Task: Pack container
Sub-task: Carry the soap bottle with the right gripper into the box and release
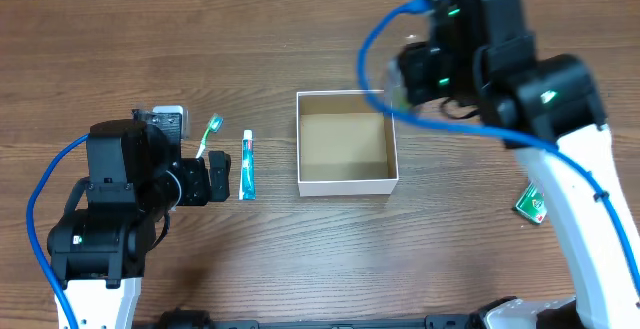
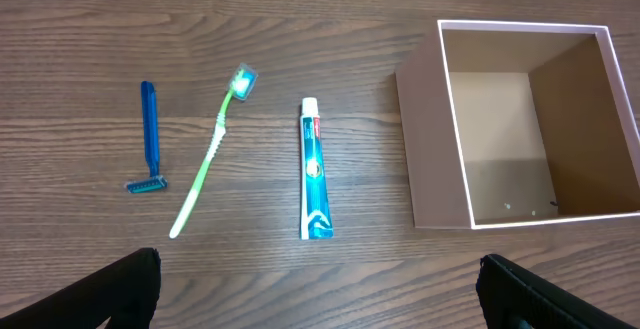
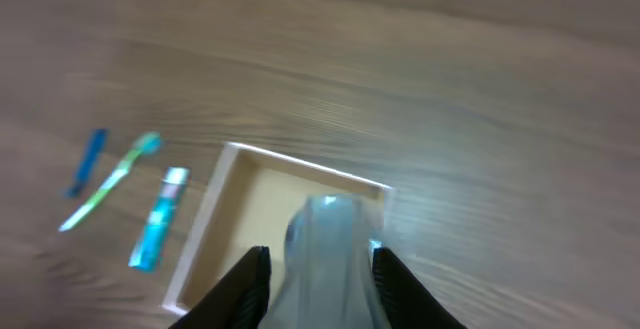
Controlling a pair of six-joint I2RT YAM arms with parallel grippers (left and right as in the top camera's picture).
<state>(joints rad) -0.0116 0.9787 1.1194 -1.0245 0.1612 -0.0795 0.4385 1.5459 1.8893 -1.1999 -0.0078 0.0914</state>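
The container [image 1: 392,179] is a square shallow box with white walls and a brown inside, at the table's middle; it also shows in the left wrist view [image 2: 437,139] and the right wrist view [image 3: 205,229]. My right gripper [image 3: 320,269] is shut on a clear bottle [image 3: 325,254] and holds it above the container's far right corner [image 1: 400,79]. My left gripper [image 2: 320,294] is open and empty, left of the container. A blue toothpaste tube [image 1: 247,165], a green toothbrush [image 1: 210,134] and a blue razor [image 2: 150,134] lie on the table left of the container.
A small green packet [image 1: 530,204] lies on the table at the right, under my right arm. Blue cables run along both arms. The wooden table [image 1: 300,259] extends in front of the container.
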